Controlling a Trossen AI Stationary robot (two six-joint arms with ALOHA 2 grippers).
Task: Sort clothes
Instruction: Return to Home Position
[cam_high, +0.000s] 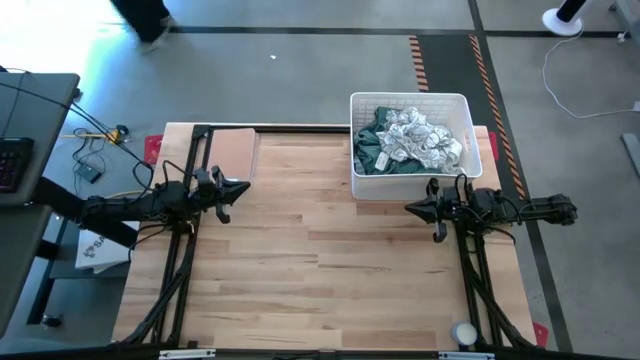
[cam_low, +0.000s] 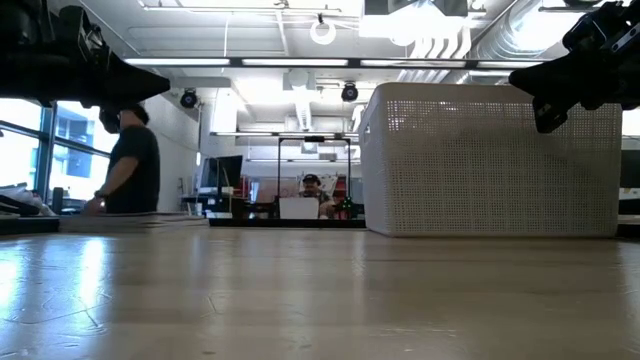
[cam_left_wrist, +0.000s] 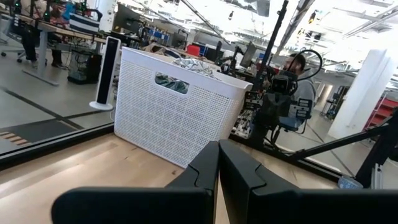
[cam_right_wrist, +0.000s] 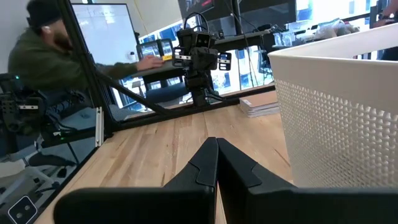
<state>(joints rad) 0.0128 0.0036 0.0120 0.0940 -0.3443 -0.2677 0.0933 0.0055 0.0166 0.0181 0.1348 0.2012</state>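
Observation:
The clothes lie piled in a white slatted basket (cam_high: 410, 185) at the table's far right: a white garment with grey pattern (cam_high: 425, 137) on top of a dark green one (cam_high: 372, 148). The black and blue-grey garments do not show. My left gripper (cam_high: 244, 188) is shut and empty above the table's left side, pointing toward the right. My right gripper (cam_high: 410, 208) is shut and empty just in front of the basket's near wall, pointing toward the left. The basket also shows in the left wrist view (cam_left_wrist: 168, 112) and the right wrist view (cam_right_wrist: 342, 106).
A stack of thin brown books or pads lies at the table's far left corner. The middle and near parts of the wooden table (cam_high: 320, 280) are bare. A small white round object (cam_high: 464, 333) sits at the near right. A person stands beyond the table's left side (cam_low: 130, 165).

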